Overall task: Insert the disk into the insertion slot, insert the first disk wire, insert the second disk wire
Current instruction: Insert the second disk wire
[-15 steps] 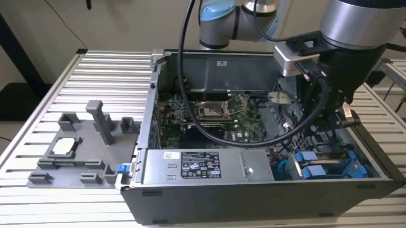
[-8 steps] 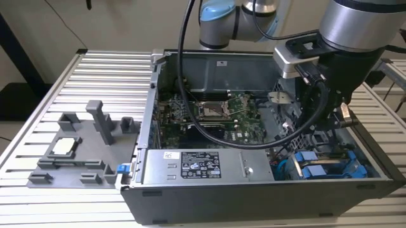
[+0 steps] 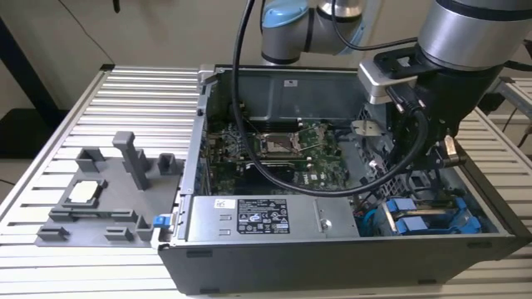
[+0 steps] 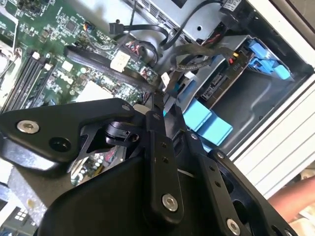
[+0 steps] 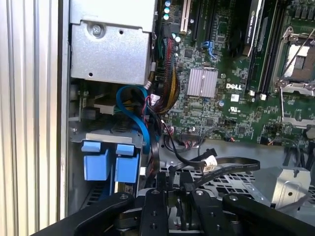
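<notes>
- Exterior view: the arm point(image 3: 465, 37) reaches down into the open black computer case point(image 3: 332, 261), at the exterior view's right. The gripper point(image 3: 432, 146) hangs over the drive bay corner. The disk's blue carrier bracket point(image 3: 428, 219) sits in the insertion slot point(image 3: 465, 187), beside the grey power-supply box point(image 3: 266, 218).
- Second wrist view: the gripper point(image 4: 165, 105) has its black fingers point(image 4: 158, 147) close together above dark cables point(image 4: 197, 54); whether they pinch anything I cannot tell. The disk point(image 4: 221, 83) lies seated between blue tabs.
- First wrist view: blue bracket tabs point(image 5: 110, 164) stand beside a blue cable point(image 5: 133, 110), near the green motherboard point(image 5: 221, 98).
</notes>
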Available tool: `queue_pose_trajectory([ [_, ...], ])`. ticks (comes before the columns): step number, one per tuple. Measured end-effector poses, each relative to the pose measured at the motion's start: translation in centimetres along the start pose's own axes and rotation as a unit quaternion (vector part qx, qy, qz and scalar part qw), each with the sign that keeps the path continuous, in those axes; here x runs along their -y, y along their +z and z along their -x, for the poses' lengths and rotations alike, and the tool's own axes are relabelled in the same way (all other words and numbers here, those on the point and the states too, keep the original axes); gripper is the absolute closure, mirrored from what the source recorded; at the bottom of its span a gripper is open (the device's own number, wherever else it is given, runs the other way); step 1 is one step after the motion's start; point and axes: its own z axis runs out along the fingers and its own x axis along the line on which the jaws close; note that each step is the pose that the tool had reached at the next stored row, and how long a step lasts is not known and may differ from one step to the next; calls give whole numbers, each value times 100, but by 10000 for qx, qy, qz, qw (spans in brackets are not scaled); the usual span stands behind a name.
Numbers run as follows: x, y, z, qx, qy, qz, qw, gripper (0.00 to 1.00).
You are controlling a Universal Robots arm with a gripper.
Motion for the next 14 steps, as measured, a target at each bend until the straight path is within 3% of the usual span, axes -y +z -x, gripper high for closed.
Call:
queue_pose_trajectory([
  [3,-1,5,-2,-1,0,0,10000,76],
  [4,-1,6,-3,0,0,0,10000,83],
  [8,1,11,-18,1,-1,0,10000,83],
  [14,38,15,-172,2,1,12,10000,83],
])
